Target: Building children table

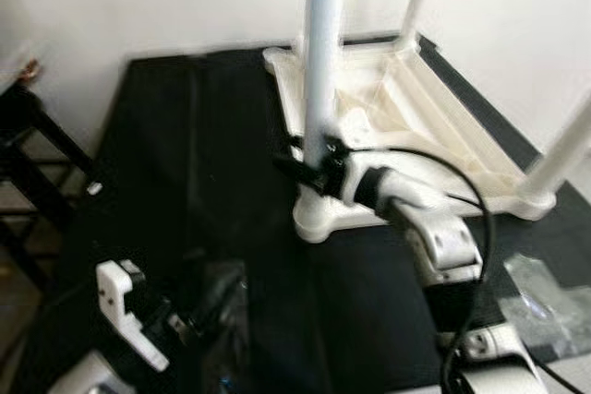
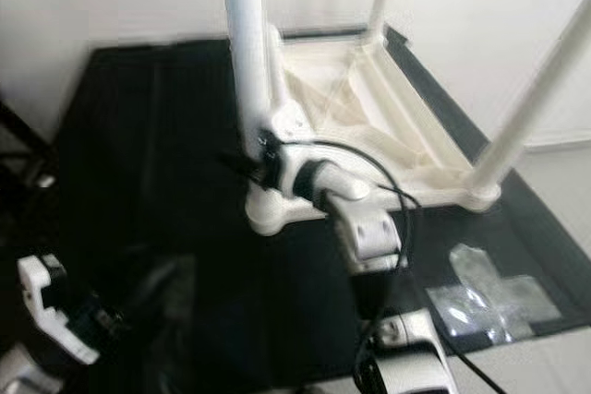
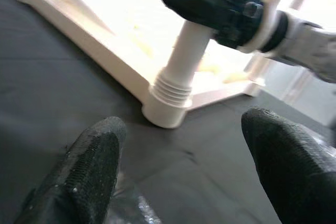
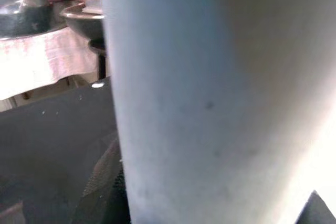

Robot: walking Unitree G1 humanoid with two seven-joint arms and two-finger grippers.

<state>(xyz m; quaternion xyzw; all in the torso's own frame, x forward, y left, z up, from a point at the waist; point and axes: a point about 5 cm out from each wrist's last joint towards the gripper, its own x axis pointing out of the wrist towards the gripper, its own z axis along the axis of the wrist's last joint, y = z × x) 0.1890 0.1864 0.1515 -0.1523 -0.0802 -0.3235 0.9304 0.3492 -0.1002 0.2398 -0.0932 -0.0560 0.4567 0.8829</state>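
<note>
In the left eye view, an upturned white plastic children's table top [image 1: 434, 126] lies on a black floor mat [image 1: 203, 163] near a pale wall, with round white legs standing up from its corners. The right gripper [image 1: 312, 165] is clenched around the nearest white tubular leg [image 1: 323, 53] just above that leg's corner socket. The left gripper [image 1: 180, 320] hangs low over the mat, well apart from the table top, beside crinkled clear plastic wrap [image 1: 226, 306]. In the right eye view, a clear plastic bag [image 2: 485, 297] lies on the mat near the table top's corner. In the left wrist view, the left gripper's two black fingers [image 3: 89, 169] stand spread apart with nothing between them, facing the leg's ribbed collar [image 3: 170, 85]. In the right wrist view, the leg sits close against the camera, black fingertips at its edges.
</note>
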